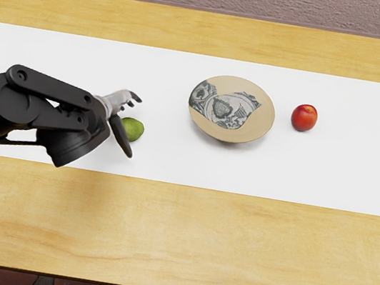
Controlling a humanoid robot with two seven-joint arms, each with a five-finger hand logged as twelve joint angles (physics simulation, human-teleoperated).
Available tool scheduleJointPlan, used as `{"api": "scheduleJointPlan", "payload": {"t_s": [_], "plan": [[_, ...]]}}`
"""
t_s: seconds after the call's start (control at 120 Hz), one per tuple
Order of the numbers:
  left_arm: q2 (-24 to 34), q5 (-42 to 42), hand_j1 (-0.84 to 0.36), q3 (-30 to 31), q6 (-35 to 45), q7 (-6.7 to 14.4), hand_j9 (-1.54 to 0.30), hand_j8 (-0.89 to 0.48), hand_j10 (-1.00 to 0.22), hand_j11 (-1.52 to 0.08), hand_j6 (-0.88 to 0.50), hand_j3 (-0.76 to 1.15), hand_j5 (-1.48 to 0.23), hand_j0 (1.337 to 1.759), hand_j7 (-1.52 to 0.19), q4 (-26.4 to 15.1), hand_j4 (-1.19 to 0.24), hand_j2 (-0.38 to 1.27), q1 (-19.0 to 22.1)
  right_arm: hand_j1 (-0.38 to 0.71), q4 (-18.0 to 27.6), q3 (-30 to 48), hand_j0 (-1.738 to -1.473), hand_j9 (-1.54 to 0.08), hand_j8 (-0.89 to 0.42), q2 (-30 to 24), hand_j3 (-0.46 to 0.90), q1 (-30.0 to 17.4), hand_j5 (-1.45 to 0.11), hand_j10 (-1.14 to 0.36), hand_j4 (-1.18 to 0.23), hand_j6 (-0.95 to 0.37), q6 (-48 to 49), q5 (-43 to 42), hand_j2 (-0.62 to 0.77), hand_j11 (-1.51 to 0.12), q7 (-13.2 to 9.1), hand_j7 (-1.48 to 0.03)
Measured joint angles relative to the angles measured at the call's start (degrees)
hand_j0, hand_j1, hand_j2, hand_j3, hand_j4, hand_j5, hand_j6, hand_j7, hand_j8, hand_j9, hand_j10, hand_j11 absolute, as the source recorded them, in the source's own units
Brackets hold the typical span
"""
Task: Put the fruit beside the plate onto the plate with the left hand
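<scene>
A tan plate (247, 123) with a grey-and-white pattern sits on the white runner near the middle. A red apple (304, 117) lies just right of the plate, a small gap from its rim. A green fruit (133, 129) lies on the runner well left of the plate. My left hand (123, 119) comes in from the left edge and sits right at the green fruit's left side, fingers spread around it and not closed on it. The hand hides part of the fruit.
The white runner (359, 169) crosses a wooden table (174, 241) from left to right. Bare wood lies in front of and behind the runner.
</scene>
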Motion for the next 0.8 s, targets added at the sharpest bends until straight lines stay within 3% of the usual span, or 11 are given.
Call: {"api": "scheduleJointPlan", "payload": {"t_s": [0.8], "plan": [[-3.0,1.6,-0.17,0.3,0.0,0.0,-0.56,-0.43,-0.43,-0.56,-0.43,0.0,-0.56,1.658,-0.56,3.2,-0.43,0.08,1.2,-0.33,0.0,0.0,-1.658,-0.02,-0.02,0.0,0.0,0.0,-0.02,-0.02,-0.02,-0.02,0.0,0.0,0.0,-0.02,0.0,-0.02]]}}
